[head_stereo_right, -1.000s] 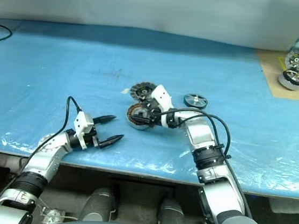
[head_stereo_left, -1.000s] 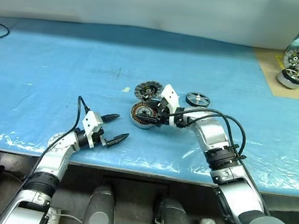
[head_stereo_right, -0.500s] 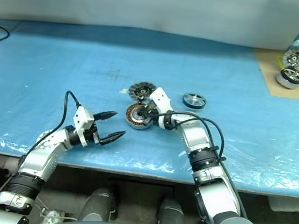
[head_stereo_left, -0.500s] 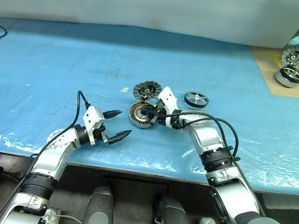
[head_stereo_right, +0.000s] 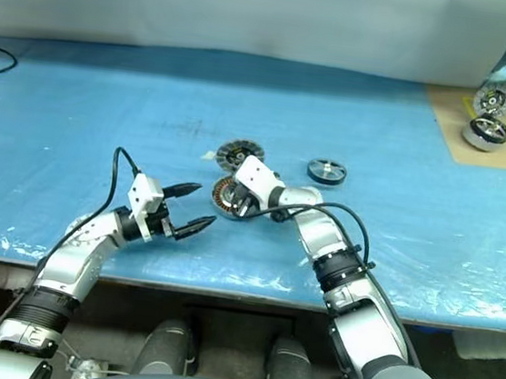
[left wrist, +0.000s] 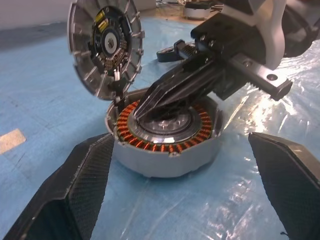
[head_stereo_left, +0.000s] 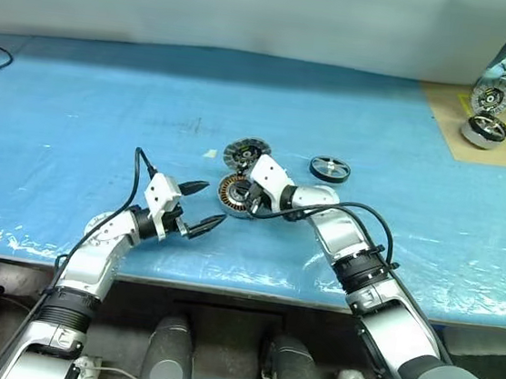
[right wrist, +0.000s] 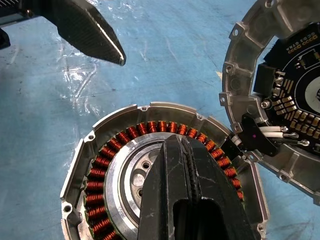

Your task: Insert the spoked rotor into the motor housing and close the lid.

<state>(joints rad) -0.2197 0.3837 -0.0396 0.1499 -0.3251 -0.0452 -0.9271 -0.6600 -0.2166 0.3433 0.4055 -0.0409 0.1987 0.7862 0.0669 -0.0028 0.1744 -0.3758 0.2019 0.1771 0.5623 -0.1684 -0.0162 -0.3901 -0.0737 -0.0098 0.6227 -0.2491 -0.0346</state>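
Copper windings of housing (left wrist: pixel 165 132) under clenched right tool (right wrist: pixel 186 165), holding nothing. Left tool (head_stereo_left: pixel 198 209) spread, empty. Could scrape coils if pressed; rotor (head_stereo_left: pixel 329 169) untouched.

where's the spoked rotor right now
In the left eye view the spoked rotor lies flat on the blue table cover, to the right of the motor housing.

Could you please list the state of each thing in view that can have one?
motor housing: open, no rotor inside.
lid: swung up, standing open.
spoked rotor: lying flat on the blue sheet, apart.
right gripper: shut, tips over the housing hub.
left gripper: open, holding nothing.
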